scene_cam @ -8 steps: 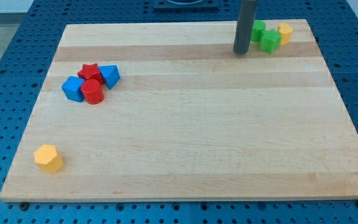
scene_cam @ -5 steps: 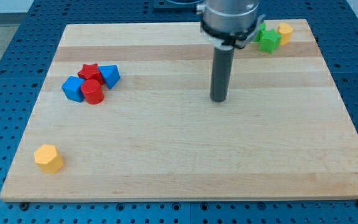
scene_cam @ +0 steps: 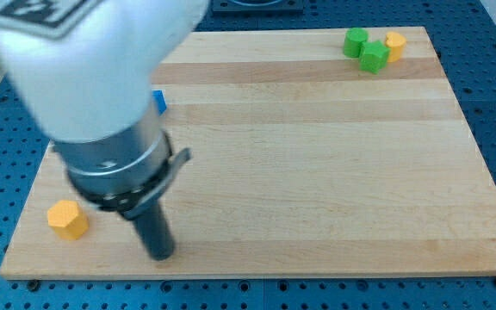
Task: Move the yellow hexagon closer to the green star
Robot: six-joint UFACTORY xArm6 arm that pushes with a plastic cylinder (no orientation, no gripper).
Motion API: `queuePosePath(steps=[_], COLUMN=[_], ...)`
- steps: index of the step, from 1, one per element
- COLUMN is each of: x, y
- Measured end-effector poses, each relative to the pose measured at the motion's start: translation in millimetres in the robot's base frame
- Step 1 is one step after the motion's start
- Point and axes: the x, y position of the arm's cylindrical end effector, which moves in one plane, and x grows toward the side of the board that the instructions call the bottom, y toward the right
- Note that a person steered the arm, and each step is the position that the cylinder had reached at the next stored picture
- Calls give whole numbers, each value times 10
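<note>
The yellow hexagon (scene_cam: 67, 219) lies near the board's bottom left corner. My tip (scene_cam: 161, 255) rests on the board to its right, about a hundred pixels away and slightly lower. The green star (scene_cam: 374, 57) sits at the view's top right, between a green block (scene_cam: 356, 41) and a small yellow block (scene_cam: 395, 44). The arm's body covers much of the view's upper left.
A blue block (scene_cam: 158, 102) peeks out from behind the arm; the red and other blue blocks there are hidden by the arm. The wooden board (scene_cam: 317, 172) lies on a blue perforated table.
My tip has swept from the top right beside the green blocks, across the middle, down to the bottom left near the yellow hexagon. No block has moved.
</note>
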Motion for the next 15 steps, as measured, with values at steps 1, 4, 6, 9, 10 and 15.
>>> queuePosePath(steps=[1,4,6,9,10,15], x=[76,-227,-375,-668,-670,-669], y=[-441,-1060,-1323,-1438,-1153,107])
